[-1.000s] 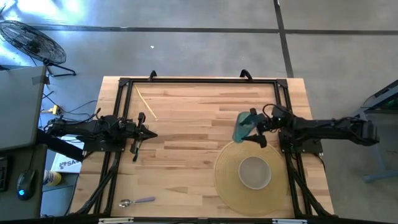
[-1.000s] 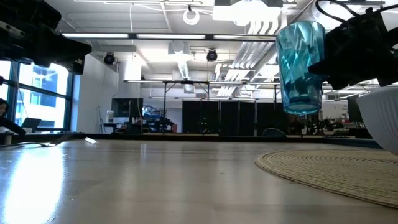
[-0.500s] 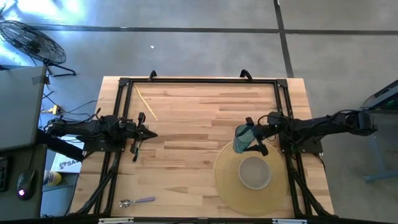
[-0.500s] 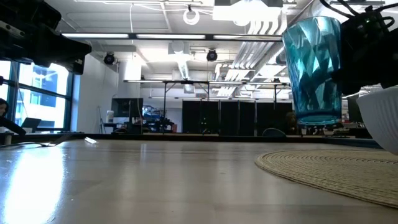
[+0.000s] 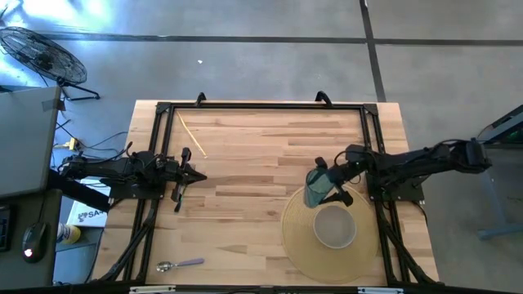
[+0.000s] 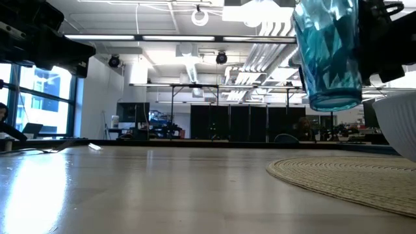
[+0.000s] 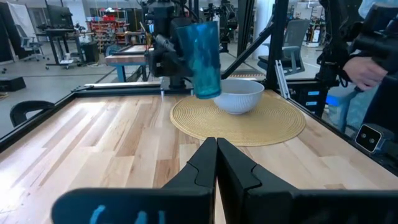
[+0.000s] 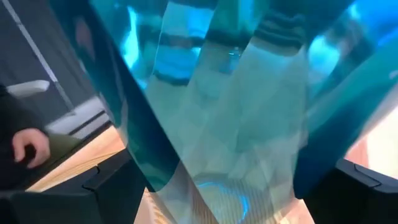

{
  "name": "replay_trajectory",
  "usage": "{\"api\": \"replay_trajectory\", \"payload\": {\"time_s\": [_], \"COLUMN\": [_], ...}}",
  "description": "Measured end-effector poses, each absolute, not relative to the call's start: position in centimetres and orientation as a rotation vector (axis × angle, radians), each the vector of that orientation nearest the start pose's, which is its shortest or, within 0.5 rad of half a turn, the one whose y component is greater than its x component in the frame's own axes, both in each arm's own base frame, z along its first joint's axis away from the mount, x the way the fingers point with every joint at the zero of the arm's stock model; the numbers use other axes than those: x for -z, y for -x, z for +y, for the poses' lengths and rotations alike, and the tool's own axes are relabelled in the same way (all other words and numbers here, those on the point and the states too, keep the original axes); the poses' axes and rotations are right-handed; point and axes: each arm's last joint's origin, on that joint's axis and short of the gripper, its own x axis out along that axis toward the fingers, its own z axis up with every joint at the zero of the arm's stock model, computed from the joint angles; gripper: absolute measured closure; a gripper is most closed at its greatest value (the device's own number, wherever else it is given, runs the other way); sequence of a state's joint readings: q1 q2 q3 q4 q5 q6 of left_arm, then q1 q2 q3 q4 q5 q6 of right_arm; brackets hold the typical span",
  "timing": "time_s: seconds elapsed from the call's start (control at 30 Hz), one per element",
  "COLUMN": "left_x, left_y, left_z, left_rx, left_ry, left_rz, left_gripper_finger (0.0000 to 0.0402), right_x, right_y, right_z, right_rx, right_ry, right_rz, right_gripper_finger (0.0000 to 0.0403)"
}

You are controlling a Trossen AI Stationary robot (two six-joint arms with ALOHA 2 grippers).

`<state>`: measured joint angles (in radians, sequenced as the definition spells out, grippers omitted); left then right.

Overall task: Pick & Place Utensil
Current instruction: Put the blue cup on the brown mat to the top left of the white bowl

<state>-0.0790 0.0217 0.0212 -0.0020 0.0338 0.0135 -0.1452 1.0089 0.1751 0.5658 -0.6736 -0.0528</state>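
Right hand (image 5: 329, 184) carries a blue cup (image 5: 317, 186) clear above the woven mat's (image 5: 298, 241) edge.
Clamped on it; lowering upright comes next, I judge. Left hand (image 5: 193, 175) waits, fingers together, near the surface's left edge.

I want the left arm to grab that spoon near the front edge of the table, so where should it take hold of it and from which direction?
Grip the spoon by its slim handle, about midway, coming straight down from above. It lies flat on the table, so only a top approach fits, with the fingers across the handle. Avoid the rounded bowl end, which would likely slip. The left tool sits farther back, shut, and must open first.
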Motion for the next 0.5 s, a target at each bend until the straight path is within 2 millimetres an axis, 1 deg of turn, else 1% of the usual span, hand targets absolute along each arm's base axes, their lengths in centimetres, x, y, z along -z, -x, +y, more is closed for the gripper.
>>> {"api": "replay_trajectory", "payload": {"time_s": [0.07, 0.17, 0.3, 0.4, 0.5], "left_x": [-16.9, -16.9, -16.9, -16.9, -16.9], "left_y": [-9.7, -9.7, -9.7, -9.7, -9.7], "left_z": [-0.9, -0.9, -0.9, -0.9, -0.9], "left_rx": [0.113, 0.113, 0.113, 0.113, 0.113], "left_ry": [-0.014, -0.014, -0.014, -0.014, -0.014], "left_rz": [0.002, 0.002, 0.001, 0.002, 0.001], "left_gripper_finger": [0.0401, 0.0401, 0.0401, 0.0401, 0.0401], "right_x": [-16.2, -16.2, -15.5, -15.7, -15.7], "right_y": [-17.7, -17.7, -17.8, -18.6, -19.4], "right_z": [-0.7, -0.8, -0.9, -1.2, -1.3], "right_rx": [-0.548, -0.514, -0.49, -0.421, -0.418], "right_ry": [-0.058, -0.035, -0.002, 0.013, 0.041], "right_rz": [0.232, 0.232, 0.26, 0.271, 0.286], "right_gripper_finger": [0.0059, 0.0059, 0.0059, 0.0059, 0.0059]}}
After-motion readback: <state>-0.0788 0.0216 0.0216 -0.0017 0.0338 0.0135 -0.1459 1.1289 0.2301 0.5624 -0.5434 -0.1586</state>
